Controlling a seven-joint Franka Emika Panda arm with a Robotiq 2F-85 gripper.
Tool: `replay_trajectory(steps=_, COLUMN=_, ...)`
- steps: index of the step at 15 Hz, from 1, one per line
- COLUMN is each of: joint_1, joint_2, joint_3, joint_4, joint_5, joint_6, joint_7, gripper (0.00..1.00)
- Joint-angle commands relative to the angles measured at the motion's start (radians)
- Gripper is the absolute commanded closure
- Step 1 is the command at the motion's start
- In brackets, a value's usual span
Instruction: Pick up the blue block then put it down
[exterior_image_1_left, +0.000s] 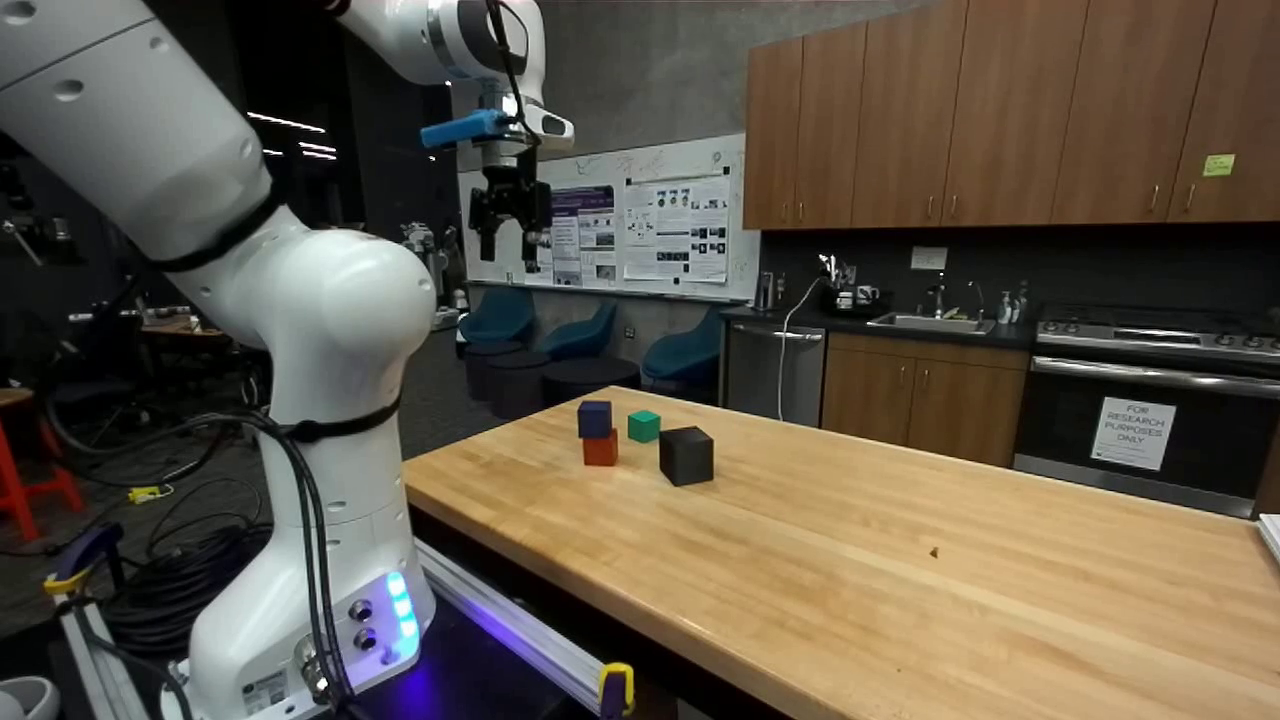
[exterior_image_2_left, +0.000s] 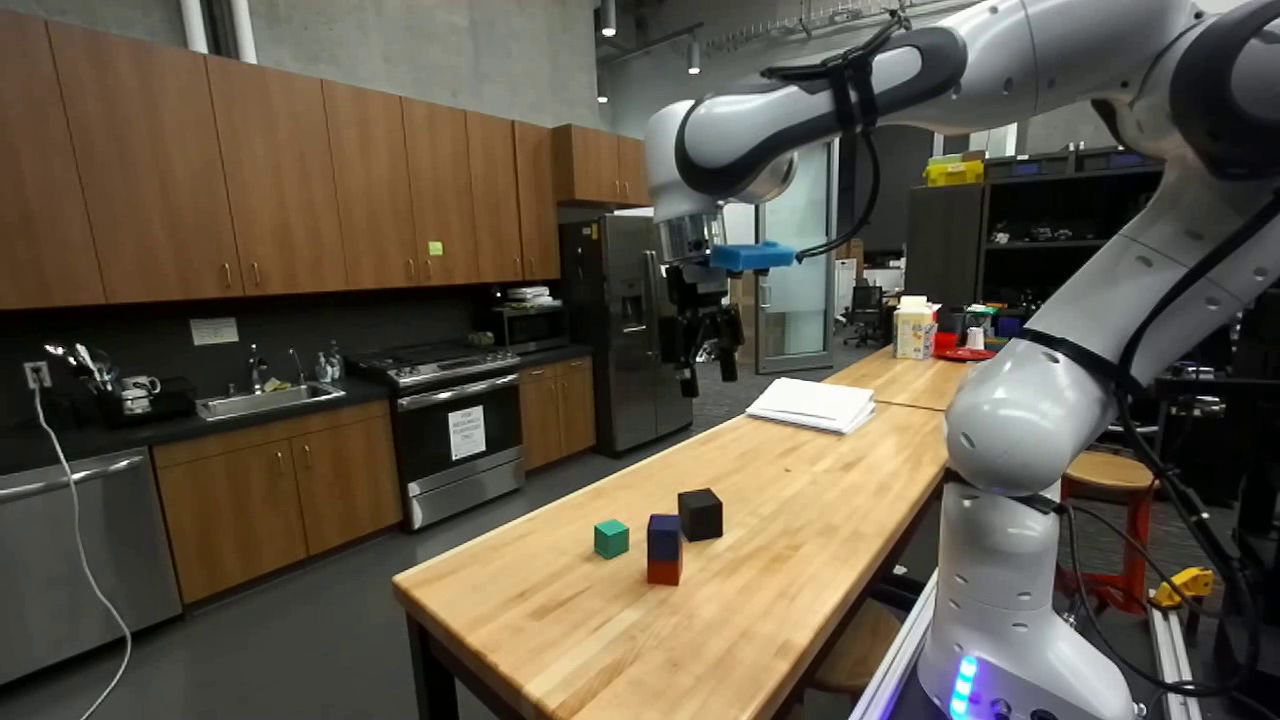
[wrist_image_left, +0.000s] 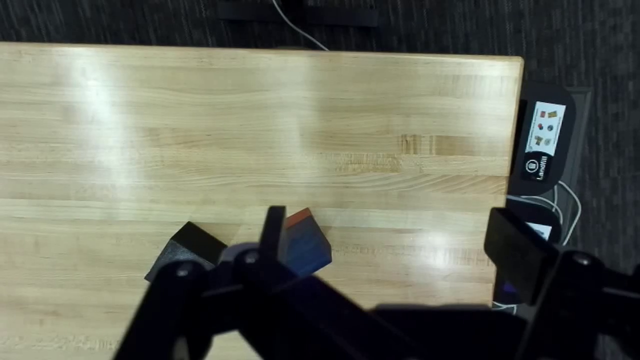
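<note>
The dark blue block (exterior_image_1_left: 594, 418) sits on top of the red cube (exterior_image_1_left: 600, 450) on the wooden table. The same stack shows in an exterior view, with the blue block (exterior_image_2_left: 664, 537) above the red cube (exterior_image_2_left: 663, 572). My gripper (exterior_image_1_left: 510, 255) is high above the table, well apart from the stack; it also shows in an exterior view (exterior_image_2_left: 708, 378). In the wrist view the gripper (wrist_image_left: 385, 225) has its fingers wide apart with nothing between them. There the blue block (wrist_image_left: 307, 247) is partly hidden behind the left finger, with a strip of the red cube (wrist_image_left: 299, 218) showing.
A larger blackish-grey cube (exterior_image_1_left: 687, 456) stands beside the stack, and a small green cube (exterior_image_1_left: 644, 426) stands close by. The green cube is not visible in the wrist view. White papers (exterior_image_2_left: 812, 404) lie farther along the table (exterior_image_2_left: 560, 630). The table edge shows in the wrist view.
</note>
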Motion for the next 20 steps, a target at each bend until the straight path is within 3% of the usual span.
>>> replay_trajectory(steps=1, joint_1=-0.001, joint_2=0.016, joint_3=0.001, joint_4=-0.026, joint_5=-0.016, joint_6=0.067, joint_7=-0.013, gripper=0.00)
replay_trajectory(steps=9, joint_1=0.001, joint_2=0.123, joint_3=-0.016, joint_4=-0.133, joint_5=-0.071, joint_6=0.323, joint_7=-0.092, gripper=0.00)
replay_trajectory(steps=14, joint_1=0.002, joint_2=0.230, joint_3=-0.048, joint_4=-0.169, joint_5=-0.157, joint_6=0.458, joint_7=-0.225, gripper=0.00)
replay_trajectory(steps=20, joint_1=0.006, joint_2=0.379, joint_3=-0.099, joint_4=-0.168, joint_5=-0.182, joint_6=0.644, joint_7=-0.380, gripper=0.00)
